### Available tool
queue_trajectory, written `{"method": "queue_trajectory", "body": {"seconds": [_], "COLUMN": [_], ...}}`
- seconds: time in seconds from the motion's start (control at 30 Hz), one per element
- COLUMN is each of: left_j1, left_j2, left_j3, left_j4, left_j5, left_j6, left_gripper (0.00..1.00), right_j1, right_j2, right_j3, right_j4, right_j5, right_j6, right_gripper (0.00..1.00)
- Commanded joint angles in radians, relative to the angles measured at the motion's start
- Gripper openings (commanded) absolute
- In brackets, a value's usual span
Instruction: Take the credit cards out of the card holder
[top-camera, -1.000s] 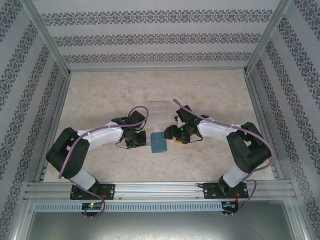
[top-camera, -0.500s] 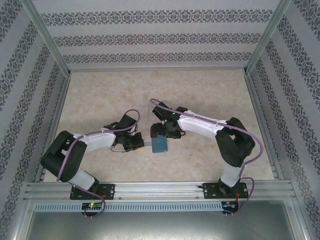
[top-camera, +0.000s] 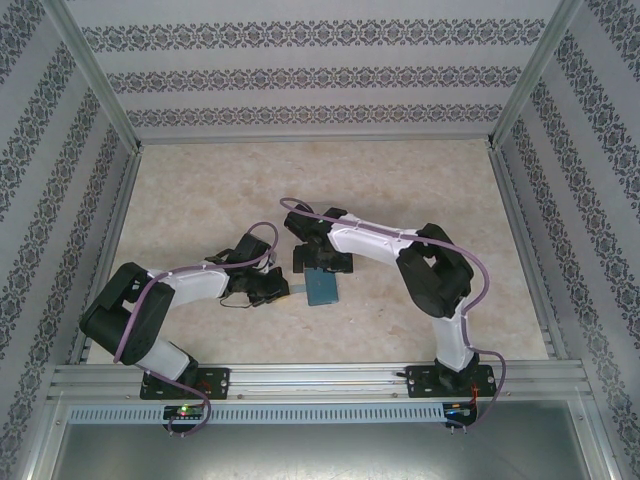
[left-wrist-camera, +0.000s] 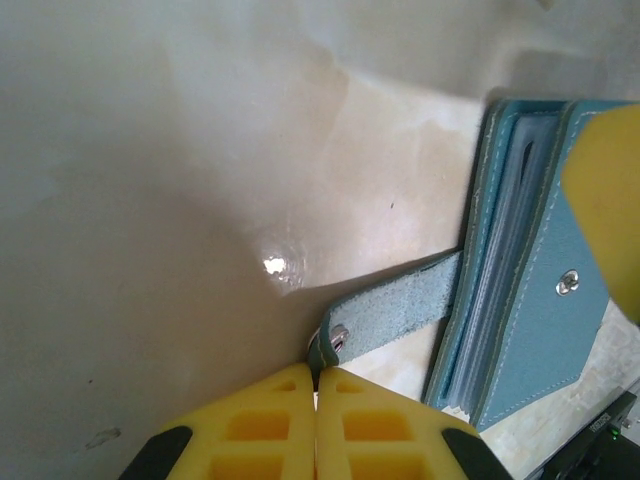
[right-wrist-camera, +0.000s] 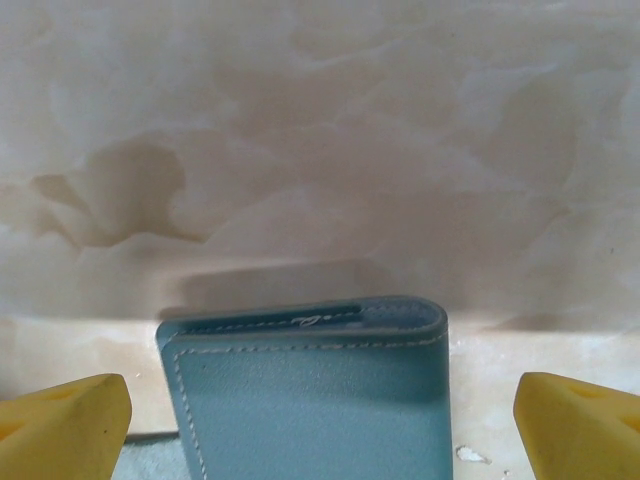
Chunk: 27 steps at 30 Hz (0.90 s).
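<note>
Wallet (top-camera: 322, 288), teal and folded shut, lay flat on the marbled table (top-camera: 200, 200) between the two arms, near the front edge. The left gripper (left-wrist-camera: 317, 375) had its yellow fingers pressed tight together, pinching the tip of the wallet's strap (left-wrist-camera: 400, 305) just beside its metal snap (left-wrist-camera: 339, 336). The right gripper (right-wrist-camera: 320, 410) hung over the wallet's far end, spread wide with one finger on each side of it, gripping nothing.
</note>
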<state>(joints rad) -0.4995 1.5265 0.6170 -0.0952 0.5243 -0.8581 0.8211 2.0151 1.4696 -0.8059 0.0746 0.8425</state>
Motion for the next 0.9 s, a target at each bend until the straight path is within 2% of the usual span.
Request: {"method": "queue_trajectory", "body": {"seconds": [0.0,0.63,0.87], "left_j1": [0.013,0.014,0.014], "left_j2": [0.013,0.031,0.034], "left_j3": [-0.02,-0.024,-0.014], "left_j4": [0.01,0.025,0.009], "left_j5": [0.009,0.01,0.008], "left_j6": [-0.012,-0.021,-0.015], "left_gripper": [0.07,0.07,0.07], "right_j1": [0.008,0.008,0.008], "right_j2": [0.021,-0.032,-0.073], "right_j3": [0.036,0.051,0.03], "right_j4": [-0.057,-0.123,-0.157], "right_j5": [0.054,0.106,0.111], "right_j6": [0.016,-0.018,-0.033], "right_gripper": [0.98,0.94,0.89]}}
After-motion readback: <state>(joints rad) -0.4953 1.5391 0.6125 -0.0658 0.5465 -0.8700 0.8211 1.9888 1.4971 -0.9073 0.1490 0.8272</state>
